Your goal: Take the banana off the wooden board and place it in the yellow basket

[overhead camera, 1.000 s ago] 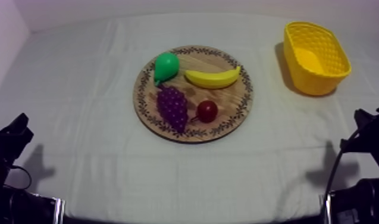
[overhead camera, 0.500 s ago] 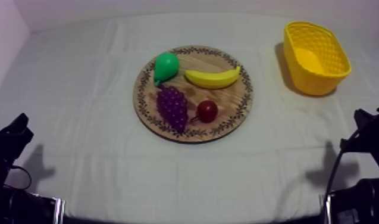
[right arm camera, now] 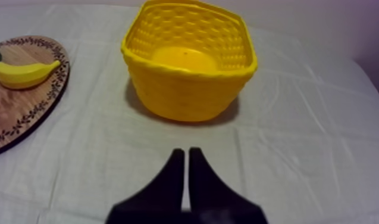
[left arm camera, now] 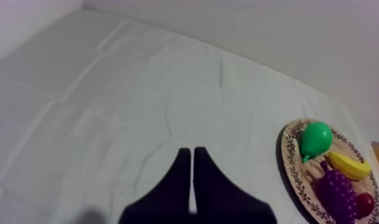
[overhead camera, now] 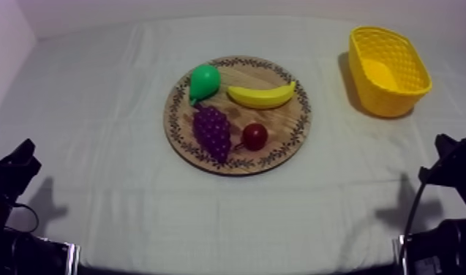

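left claw (left arm camera: 188, 151) sits low at the left edge of the cloth-covered counter (overhead camera: 89, 117), its fingers pressed together. mid-counter, a round wooden board (overhead camera: 273, 72) carries a green pear (overhead camera: 204, 80), purple grapes (overhead camera: 212, 130), the banana (overhead camera: 262, 95) lying across its far right part, and a small red fruit (overhead camera: 254, 136). well to the right stands the yellow basket (overhead camera: 388, 101). right claw (right arm camera: 186, 152) sits low near the basket, its fingers pressed together.

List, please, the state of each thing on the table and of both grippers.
board, flat, bearing four fruits
banana, lying on the board
pear, on the board
grapes, on the board
small red fruit, on the board
basket, upright, empty
left gripper, shut on nothing
right gripper, shut on nothing
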`<action>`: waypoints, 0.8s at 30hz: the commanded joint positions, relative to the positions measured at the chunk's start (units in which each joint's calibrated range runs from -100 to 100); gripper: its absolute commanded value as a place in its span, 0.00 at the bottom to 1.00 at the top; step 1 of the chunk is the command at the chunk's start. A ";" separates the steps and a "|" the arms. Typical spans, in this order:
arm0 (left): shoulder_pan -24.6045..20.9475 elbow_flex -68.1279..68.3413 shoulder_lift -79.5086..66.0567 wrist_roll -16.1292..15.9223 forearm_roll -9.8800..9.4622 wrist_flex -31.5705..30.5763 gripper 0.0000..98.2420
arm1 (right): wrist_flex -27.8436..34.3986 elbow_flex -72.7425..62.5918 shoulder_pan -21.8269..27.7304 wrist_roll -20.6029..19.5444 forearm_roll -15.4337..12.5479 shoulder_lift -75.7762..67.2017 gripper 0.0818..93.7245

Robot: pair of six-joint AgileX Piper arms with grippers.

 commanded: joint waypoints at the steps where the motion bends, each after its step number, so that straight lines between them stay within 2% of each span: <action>1: -0.01 0.02 -0.03 0.01 0.00 0.01 0.00 | 0.59 0.03 -0.09 -0.92 0.01 0.00 0.00; 7: -0.01 0.02 -0.03 0.00 0.00 0.01 0.00 | -0.02 0.10 0.30 -2.26 0.67 0.00 0.00; 13: -0.01 0.02 -0.03 0.00 0.00 0.01 0.00 | -0.63 -0.68 -0.47 -1.45 1.79 1.95 0.00; 19: -0.01 0.02 -0.03 0.01 0.00 0.01 0.00 | 1.12 -8.73 -0.06 3.64 -0.09 11.11 0.01; 24: -0.01 0.02 -0.03 0.01 0.00 0.01 0.00 | 0.79 -18.78 -0.34 9.51 -3.14 22.78 0.00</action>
